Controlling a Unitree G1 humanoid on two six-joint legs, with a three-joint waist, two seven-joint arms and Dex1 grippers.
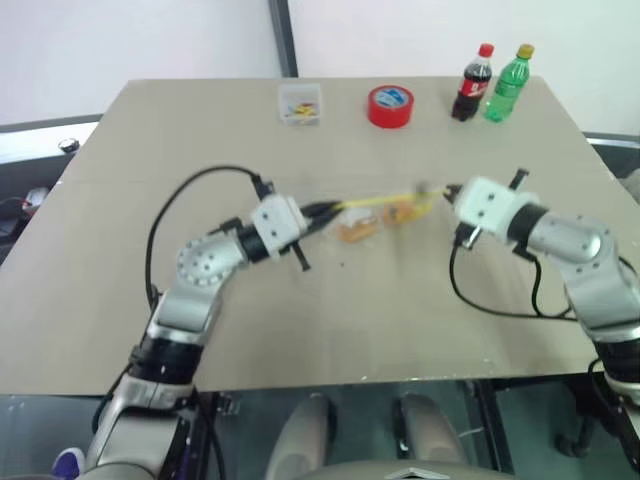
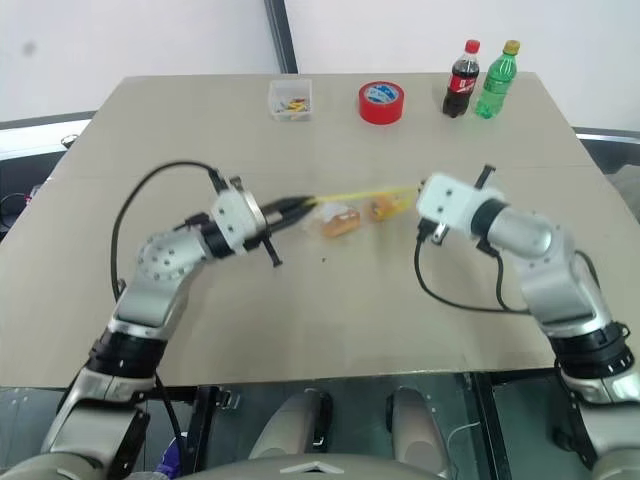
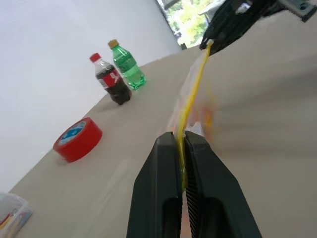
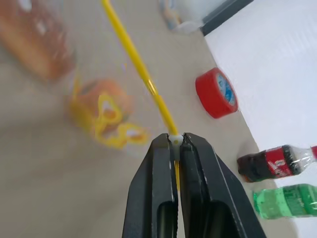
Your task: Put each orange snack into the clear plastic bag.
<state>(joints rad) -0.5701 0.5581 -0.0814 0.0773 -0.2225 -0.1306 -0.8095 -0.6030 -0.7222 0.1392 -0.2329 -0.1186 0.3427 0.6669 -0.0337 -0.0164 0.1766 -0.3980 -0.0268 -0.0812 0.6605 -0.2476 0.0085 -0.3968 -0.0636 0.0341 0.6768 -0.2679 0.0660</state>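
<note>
The clear plastic bag [image 1: 380, 214] hangs stretched between both grippers, above the middle of the table [image 1: 330, 320]. Its yellow seal strip [image 3: 195, 89] runs taut from one gripper to the other. My left gripper [image 1: 330, 208] is shut on the strip's left end, and the right gripper [image 1: 441, 191] is shut on its right end. Two orange snacks [image 1: 357, 231] [image 1: 403, 211] show through the film just below the strip and seem to lie inside the bag. The right wrist view shows them blurred behind the film [image 4: 34, 44] [image 4: 101, 99].
At the table's far edge stand a small clear box of coloured bits [image 1: 300, 103], a red tape roll [image 1: 390, 106], a cola bottle [image 1: 472, 83] and a green bottle [image 1: 507, 83]. Black cables loop beside both arms.
</note>
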